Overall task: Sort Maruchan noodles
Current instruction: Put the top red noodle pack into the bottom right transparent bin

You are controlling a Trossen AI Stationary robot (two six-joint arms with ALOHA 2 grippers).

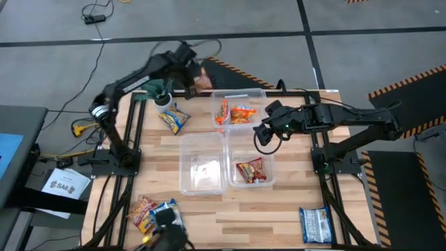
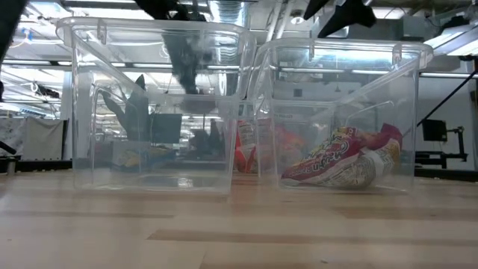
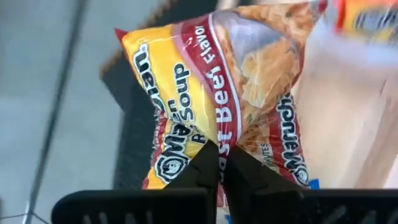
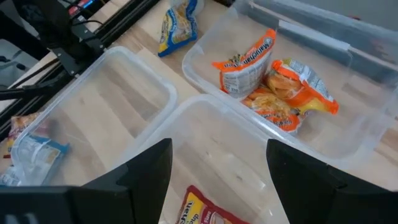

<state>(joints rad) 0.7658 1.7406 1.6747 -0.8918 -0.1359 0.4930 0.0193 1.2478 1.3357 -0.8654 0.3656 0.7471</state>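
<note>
My left gripper (image 1: 193, 72) is at the table's far edge, left of the far tub, shut on a red-and-yellow Maruchan packet (image 3: 217, 87), which also shows in the high view (image 1: 203, 79). My right gripper (image 1: 265, 134) is open and empty above the tubs' middle; its fingers frame the tubs in the right wrist view (image 4: 217, 180). Orange packets (image 1: 235, 113) lie in the far tub (image 1: 259, 93). A red packet (image 1: 251, 170) lies in the near right tub (image 1: 268, 183). The near left tub (image 1: 187, 187) holds no packet. My left gripper pinches the red-and-yellow packet between its two shut fingers at one end's middle (image 3: 219, 134), where the wrapper puckers into creases. The rest of the packet stands out beyond the fingertips, clear of the table, with the floor behind it.
A blue-and-yellow packet (image 1: 173, 119) lies on the table beside a small potted plant (image 1: 161, 95). Two packets (image 1: 155, 213) lie at the near left edge, and a blue-and-white one (image 1: 315, 224) at the near right. Bare wood shows along the table's near side.
</note>
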